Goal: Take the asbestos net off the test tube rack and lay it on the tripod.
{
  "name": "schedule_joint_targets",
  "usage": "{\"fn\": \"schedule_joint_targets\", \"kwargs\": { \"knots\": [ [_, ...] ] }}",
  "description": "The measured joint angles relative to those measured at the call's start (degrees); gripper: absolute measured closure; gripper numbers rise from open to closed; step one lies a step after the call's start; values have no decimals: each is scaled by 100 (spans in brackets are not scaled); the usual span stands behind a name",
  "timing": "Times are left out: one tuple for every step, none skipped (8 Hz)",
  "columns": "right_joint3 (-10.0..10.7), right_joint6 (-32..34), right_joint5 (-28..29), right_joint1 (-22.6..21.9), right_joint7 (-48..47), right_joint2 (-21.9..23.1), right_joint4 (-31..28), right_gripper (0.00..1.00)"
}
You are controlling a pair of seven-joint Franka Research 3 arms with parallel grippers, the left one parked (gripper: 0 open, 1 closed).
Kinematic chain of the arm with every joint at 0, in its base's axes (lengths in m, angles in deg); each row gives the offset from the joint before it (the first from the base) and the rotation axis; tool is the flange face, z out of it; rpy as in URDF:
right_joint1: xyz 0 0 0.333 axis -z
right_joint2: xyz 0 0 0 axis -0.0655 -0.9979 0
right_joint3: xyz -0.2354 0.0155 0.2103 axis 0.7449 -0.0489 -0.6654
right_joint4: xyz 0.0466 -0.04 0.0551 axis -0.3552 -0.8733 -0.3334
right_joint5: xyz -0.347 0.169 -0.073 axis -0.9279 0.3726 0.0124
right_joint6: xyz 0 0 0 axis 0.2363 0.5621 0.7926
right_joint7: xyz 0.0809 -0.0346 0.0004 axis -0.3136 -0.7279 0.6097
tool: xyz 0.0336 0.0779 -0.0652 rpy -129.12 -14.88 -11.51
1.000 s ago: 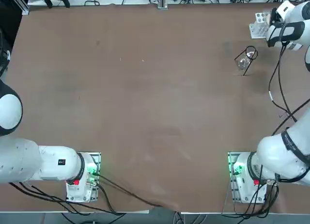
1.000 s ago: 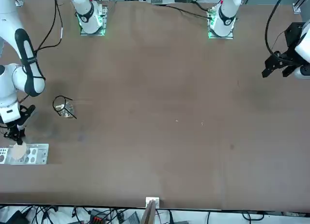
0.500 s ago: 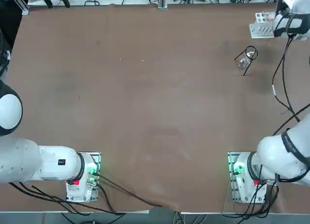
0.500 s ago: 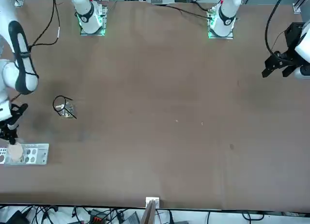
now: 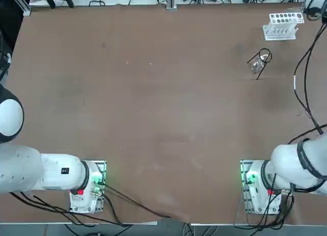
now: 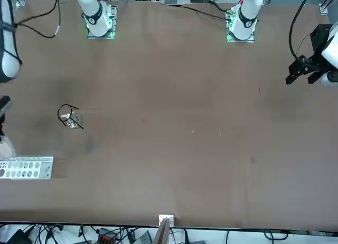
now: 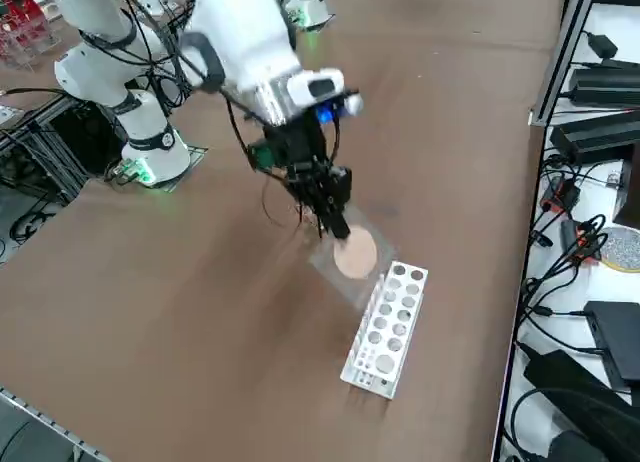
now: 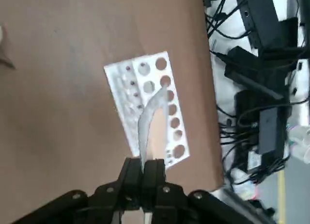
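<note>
My right gripper (image 7: pixel 335 226) hangs above the table's far right corner, shut on one edge of the asbestos net (image 7: pixel 352 254). The net, grey mesh with a pale round disc, is held in the air just beside and above the white test tube rack (image 7: pixel 388 327). In the wrist view the net (image 8: pixel 147 127) shows edge-on between the closed fingers (image 8: pixel 154 168), with the rack (image 8: pixel 127 84) on the table beneath and its holes uncovered. The thin dark tripod (image 5: pixel 259 62) stands nearer the robot than the rack (image 5: pixel 282 25), with nothing on its ring.
Cables, power adapters and boxes (image 7: pixel 600 132) lie beyond the far table edge next to the rack. The right arm's black cable (image 5: pixel 301 83) hangs over the right side of the table. The parked left gripper (image 6: pixel 309 69) hangs at the other side.
The right gripper has shut on the net and lifted it off the rack, moving up and outward toward the table's corner. The rack's top plate now shows bare.
</note>
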Motion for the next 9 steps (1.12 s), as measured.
{"fn": "schedule_joint_targets", "kwargs": {
  "knots": [
    [-23,569,-350,-183,-897,217,23,99],
    [-49,1152,-733,-392,-1806,399,64,99],
    [-61,1738,-1026,-683,-2645,555,116,99],
    [-70,2311,-1248,-1009,-3435,682,161,99],
    [-82,2824,-1478,-1334,-4266,760,177,99],
    [-92,3249,-1738,-1654,-5141,787,182,99],
    [-99,3663,-2058,-1993,-6096,769,179,99],
    [-104,4025,-2303,-2313,-6977,710,168,99],
    [-106,4259,-2414,-2563,-7721,603,150,99]
  ]
}}
